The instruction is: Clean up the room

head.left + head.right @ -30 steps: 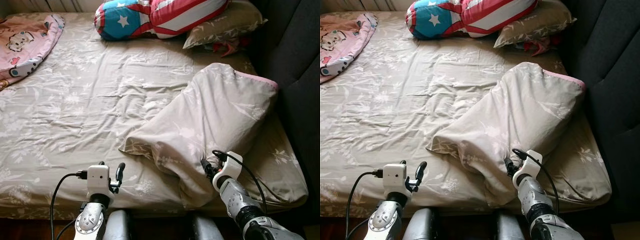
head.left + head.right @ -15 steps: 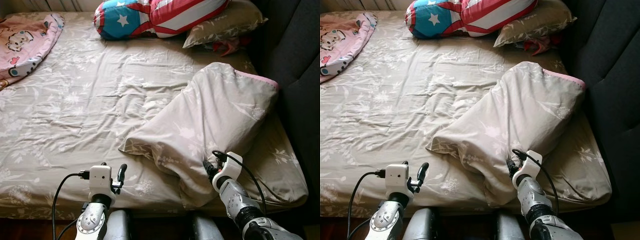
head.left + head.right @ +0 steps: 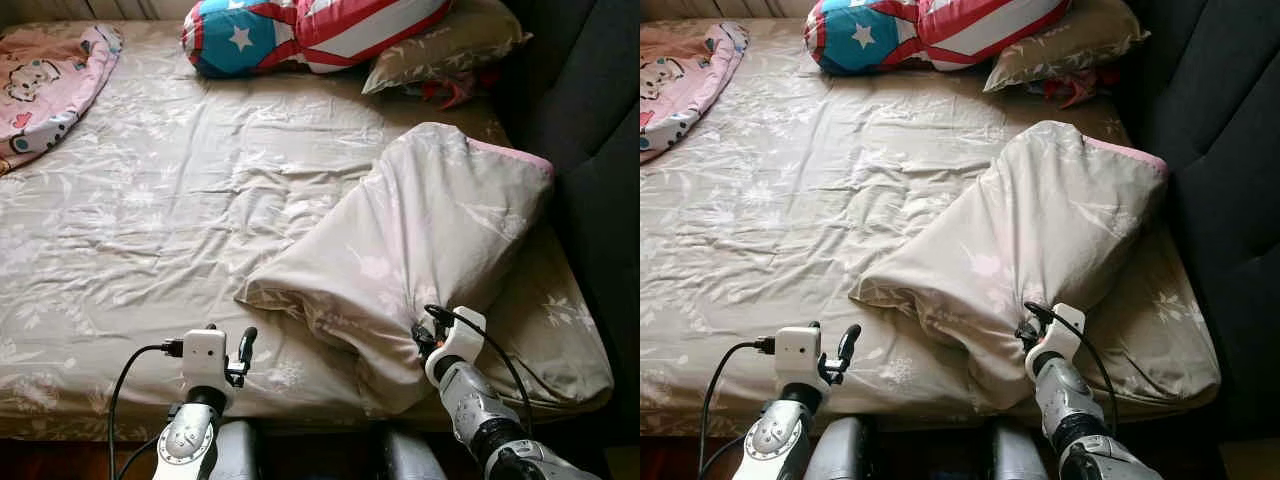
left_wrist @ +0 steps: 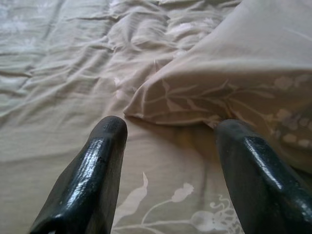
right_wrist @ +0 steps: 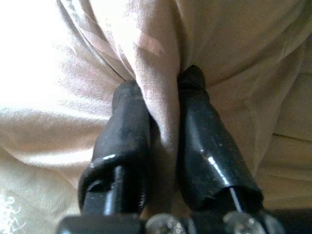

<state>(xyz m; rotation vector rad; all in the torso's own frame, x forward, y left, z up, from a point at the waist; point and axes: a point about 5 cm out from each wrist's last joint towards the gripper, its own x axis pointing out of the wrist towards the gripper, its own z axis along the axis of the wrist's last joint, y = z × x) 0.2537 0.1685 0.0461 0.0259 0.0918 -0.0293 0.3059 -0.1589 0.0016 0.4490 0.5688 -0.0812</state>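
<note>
Pinching duvet fold: R hand | L hand released nr bed edge

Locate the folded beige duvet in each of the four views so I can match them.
Left eye: duvet right of centre, running to the near bed edge.
Right eye: same place, slightly further left.
Left wrist: its corner ahead of the open left claw.
Right wrist: a fold pinched in the right claw.
Shared landmark: the duvet's near-left corner.

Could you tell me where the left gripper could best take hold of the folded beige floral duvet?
Probably the folded beige floral duvet's free near-left corner, approached low from the robot's side: it lies flat just ahead of the open left gripper, while the right gripper pinches a fold.
</note>
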